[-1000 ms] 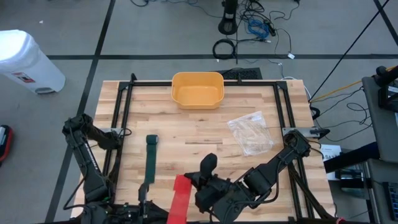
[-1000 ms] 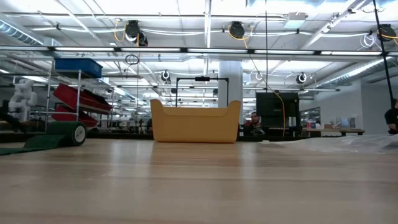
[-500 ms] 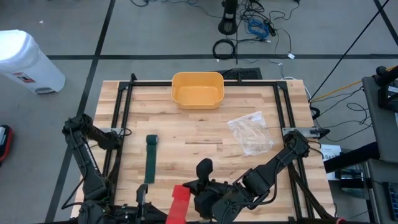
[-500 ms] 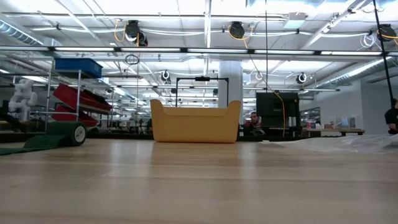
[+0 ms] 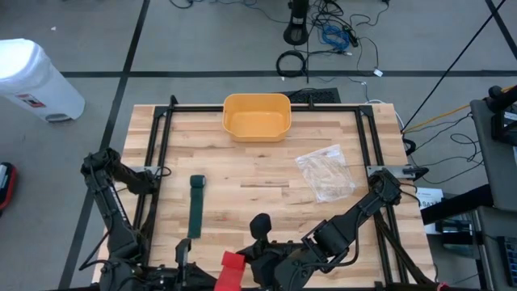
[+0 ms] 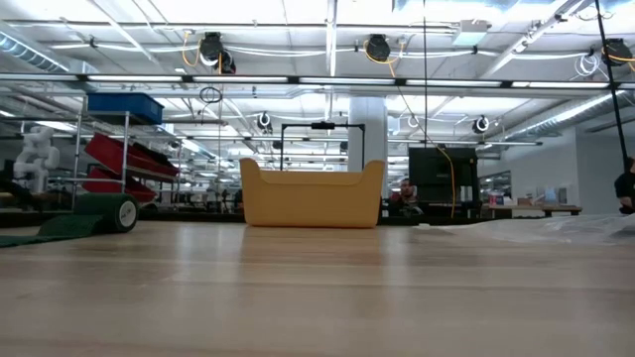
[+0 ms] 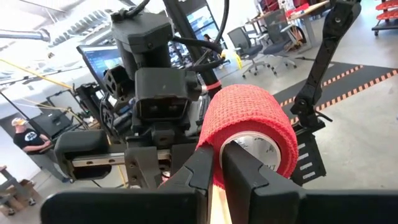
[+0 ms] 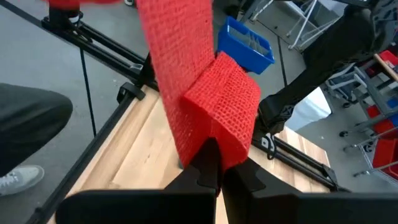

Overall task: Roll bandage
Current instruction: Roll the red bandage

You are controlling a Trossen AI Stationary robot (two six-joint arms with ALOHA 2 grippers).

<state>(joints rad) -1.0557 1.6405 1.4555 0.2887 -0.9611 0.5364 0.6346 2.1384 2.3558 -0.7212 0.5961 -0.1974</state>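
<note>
- Clamped tight, my right gripper [image 8: 214, 163] pinches the red bandage's [image 8: 205, 106] loose end.
- Left gripper [image 7: 214, 163] nips the bandage roll [image 7: 249, 127].
- Both arms hover high at the table's [image 5: 242, 174] near edge.

Coarse-woven red cloth bandage [image 8: 211, 106], matt wooden table [image 5: 258, 174]

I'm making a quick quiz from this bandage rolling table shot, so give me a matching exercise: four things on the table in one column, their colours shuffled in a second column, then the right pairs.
Things:
1. bin at the far edge of the table
2. flat bandage strip on the left side
3. bandage roll held by both arms
4. plastic bag on the right side

Colours:
A. red
B. clear
C. yellow
D. dark green

Pairs: 1-C, 2-D, 3-A, 4-B
</note>
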